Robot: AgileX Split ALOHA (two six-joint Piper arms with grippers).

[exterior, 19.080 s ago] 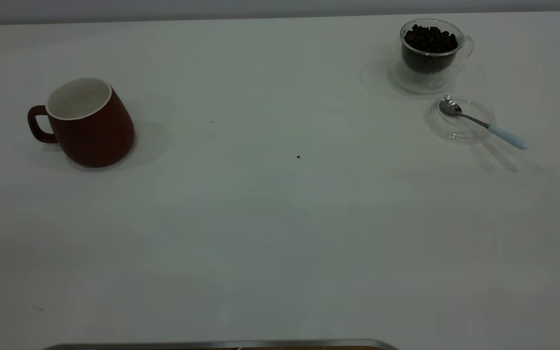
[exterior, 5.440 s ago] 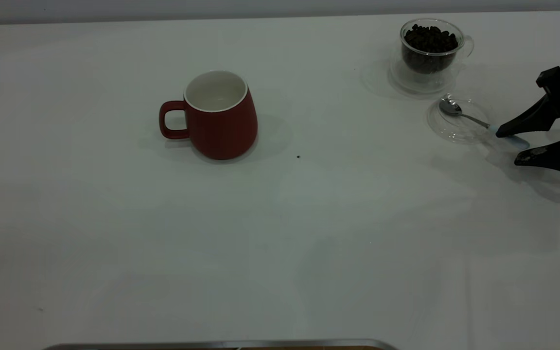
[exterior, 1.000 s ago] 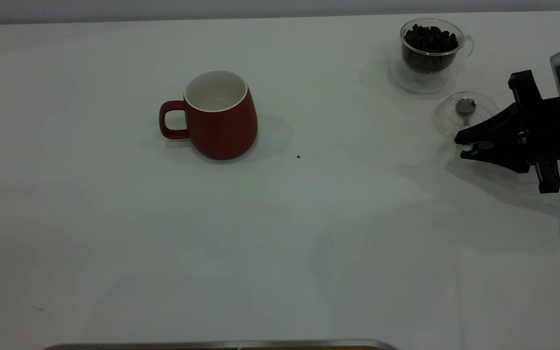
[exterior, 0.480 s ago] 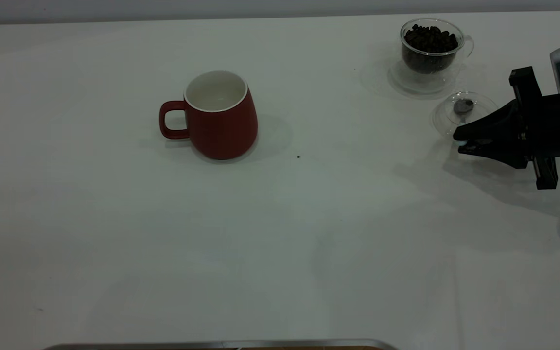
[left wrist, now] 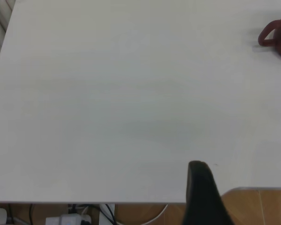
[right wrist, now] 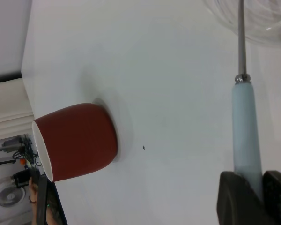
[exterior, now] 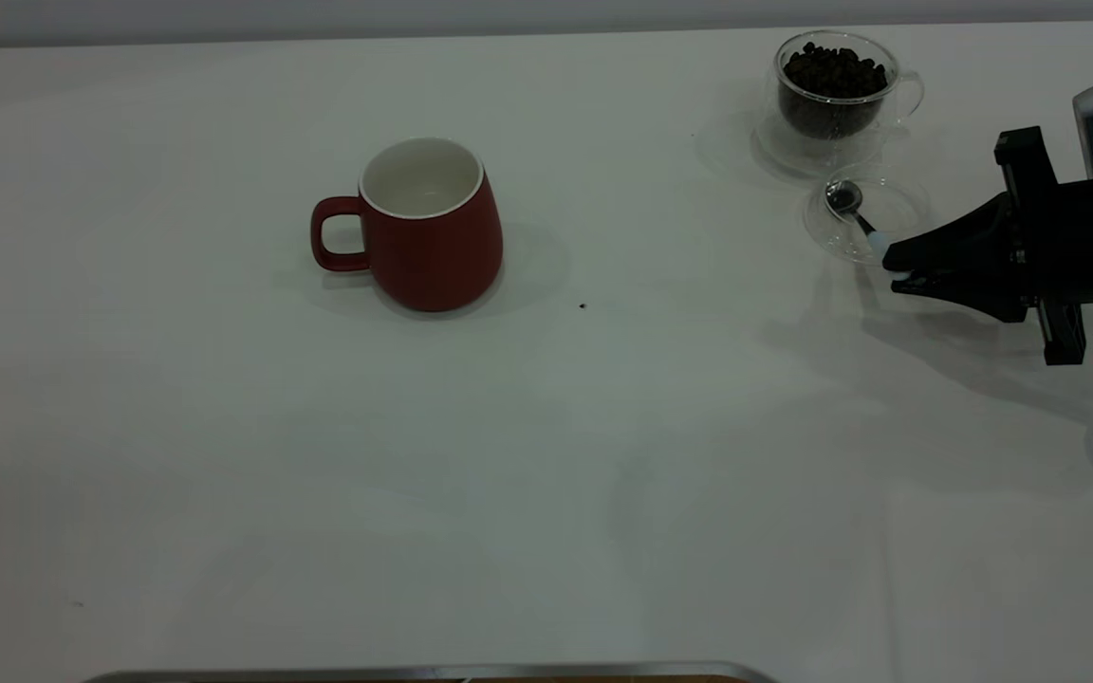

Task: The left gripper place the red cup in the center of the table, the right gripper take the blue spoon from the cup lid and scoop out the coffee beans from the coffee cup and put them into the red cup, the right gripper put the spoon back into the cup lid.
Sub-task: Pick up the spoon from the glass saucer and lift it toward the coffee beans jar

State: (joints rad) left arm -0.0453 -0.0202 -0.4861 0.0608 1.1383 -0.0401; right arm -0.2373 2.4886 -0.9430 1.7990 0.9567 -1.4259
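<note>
Since half a second ago the cup lid (exterior: pixel 858 220) has slid leftward across the tabletop (exterior: pixel 546 455), the coffee cup (exterior: pixel 836 90) has shifted slightly too, and the blue spoon (exterior: pixel 852 213) has swung so its bowl points up and to the left.

Nearest the camera the tabletop lies bare. Farther in, the red cup (exterior: pixel 428 228) stands upright near the middle, handle to the left, white inside showing no beans. At the right edge, the right claw (exterior: pixel 896 266) is clamped on the end of the spoon's pale handle — the right wrist view shows the dark fingers (right wrist: pixel 234 199) closed around it. The spoon's long axis runs from the claw up-left, its metal bowl seemingly over or just in the lid; whether it touches is hard to tell. Beyond the lid sits the coffee cup, full of coffee beans (exterior: pixel 833 68) — so the next reach goes away from the camera, spoon leading. The left claw (left wrist: pixel 201 197) is parked off the tabletop's edge.
</note>
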